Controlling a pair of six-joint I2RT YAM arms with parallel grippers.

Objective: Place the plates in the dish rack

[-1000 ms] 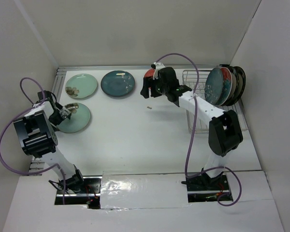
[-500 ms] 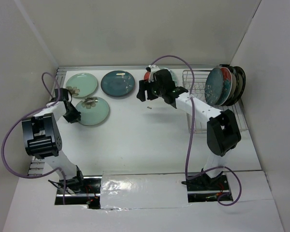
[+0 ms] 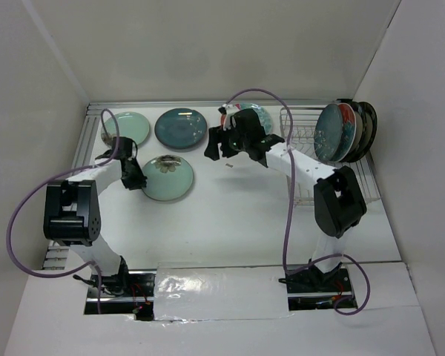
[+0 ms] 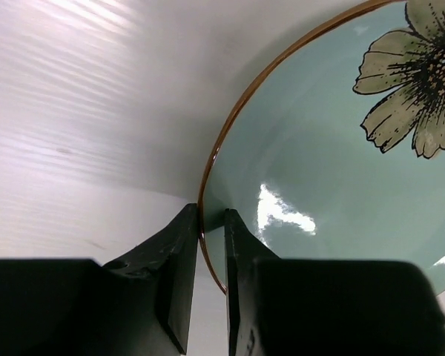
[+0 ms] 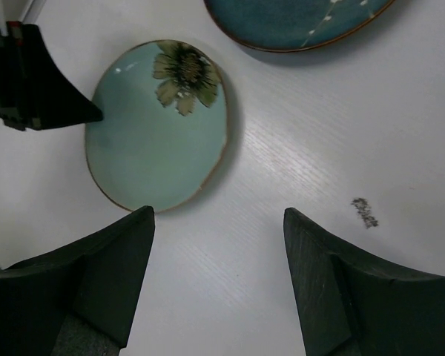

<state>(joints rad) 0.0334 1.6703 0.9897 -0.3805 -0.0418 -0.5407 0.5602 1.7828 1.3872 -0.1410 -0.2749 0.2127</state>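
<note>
Left wrist view first: do we have a proper hold?

— We do. The left gripper (image 4: 211, 222) is clenched on the brown rim of the mint flower plate (image 4: 341, 170), one finger over the edge and one under. The bite is shallow, so we should keep the plate low and level while we carry it toward the dish rack (image 3: 293, 122).

— Where is it now?

— Well apart from the dish rack, on the side toward the left arm, about level with the rack's near end. The right gripper (image 5: 216, 215) hangs spread wide and empty between the plate and the rack, looking down on it.

— So a handover, we judge?

— Likely. We would have the right gripper take the rim opposite our pinch and let go only once it has closed. Then we tip the plate upright and seat it between prongs beside the standing plates (image 3: 345, 130) at the rack's far corner.

— What can't we see?

— We cannot tell whether the plate rests on the tabletop (image 3: 230, 215) or is just lifted. The standing plates overlap, so we cannot count them. The right arm covers part of the rack and most of another plate (image 3: 258, 113) just beside it. The dark teal plate (image 3: 181, 127) and the pale plate (image 3: 126, 127) lie farther off still.
</note>
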